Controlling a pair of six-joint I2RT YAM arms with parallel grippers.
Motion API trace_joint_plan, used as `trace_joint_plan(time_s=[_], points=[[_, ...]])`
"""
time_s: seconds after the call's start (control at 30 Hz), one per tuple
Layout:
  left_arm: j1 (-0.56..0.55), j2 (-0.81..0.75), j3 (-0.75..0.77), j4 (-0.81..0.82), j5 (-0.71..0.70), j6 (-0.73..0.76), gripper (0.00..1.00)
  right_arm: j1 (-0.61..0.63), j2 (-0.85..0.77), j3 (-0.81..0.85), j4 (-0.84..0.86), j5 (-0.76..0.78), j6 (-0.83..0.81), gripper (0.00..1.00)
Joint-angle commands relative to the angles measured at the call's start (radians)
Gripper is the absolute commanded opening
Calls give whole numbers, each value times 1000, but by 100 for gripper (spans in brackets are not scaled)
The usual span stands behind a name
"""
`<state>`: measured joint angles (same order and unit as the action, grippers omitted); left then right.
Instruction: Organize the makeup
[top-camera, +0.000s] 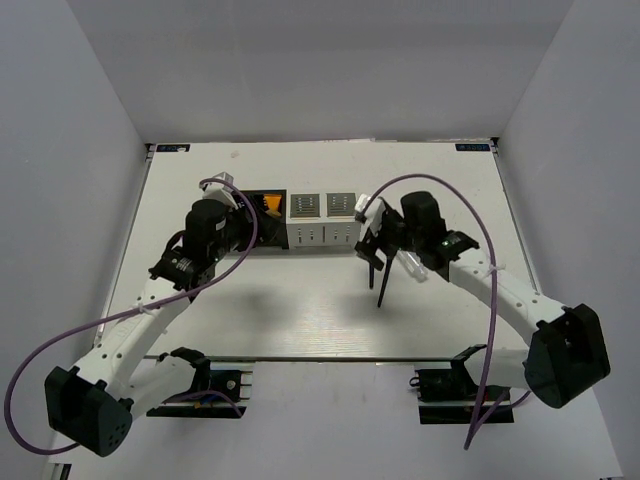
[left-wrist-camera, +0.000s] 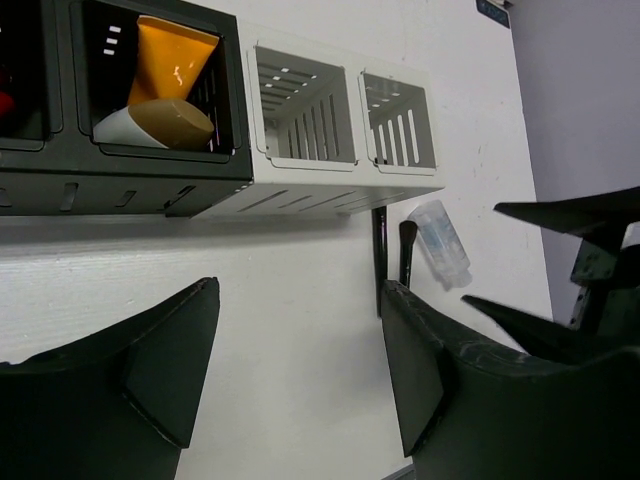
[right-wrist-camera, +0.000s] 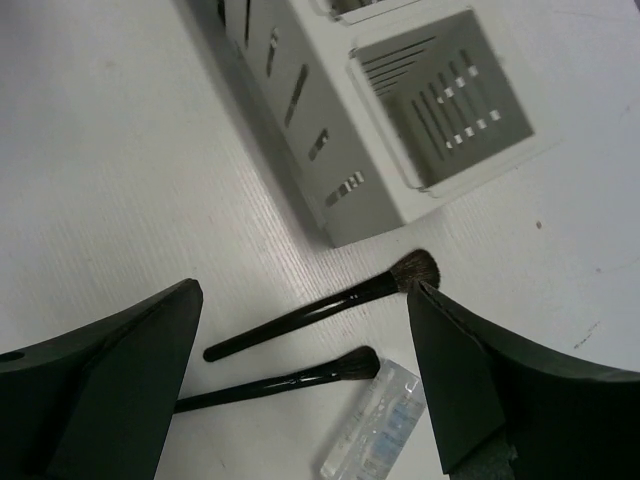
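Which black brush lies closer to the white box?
The brush with the fuller head, bristles almost at the white box; the other brush lies farther out, beside the clear bottle.

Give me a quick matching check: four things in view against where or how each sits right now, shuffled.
1 orange tube
2 clear bottle
3 black brushes
4 right hand

A side by side on the table
B open, above the brushes
C inside the black organizer
D on the table beside a brush head

Pairs: 1-C, 2-D, 3-A, 4-B
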<state>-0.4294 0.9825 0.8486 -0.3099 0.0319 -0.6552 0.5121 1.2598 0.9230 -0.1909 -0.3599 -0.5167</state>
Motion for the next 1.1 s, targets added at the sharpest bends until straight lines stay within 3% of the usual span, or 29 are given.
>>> trace_joint_plan(time_s=[0.0, 0.43, 0.83, 1.07], points=[[-5, 4, 27, 17, 19, -6, 76, 77, -42, -84, 93, 128, -116, 89], [-5, 19, 37, 5, 17, -23, 76, 345, -108, -280, 266, 228, -327, 89], [-5, 25, 58, -9, 10, -20, 76, 373, -125, -455, 352, 305, -408, 89], [-5, 10, 52, -26, 0, -20, 76, 327, -129, -440, 350, 314, -289, 89]])
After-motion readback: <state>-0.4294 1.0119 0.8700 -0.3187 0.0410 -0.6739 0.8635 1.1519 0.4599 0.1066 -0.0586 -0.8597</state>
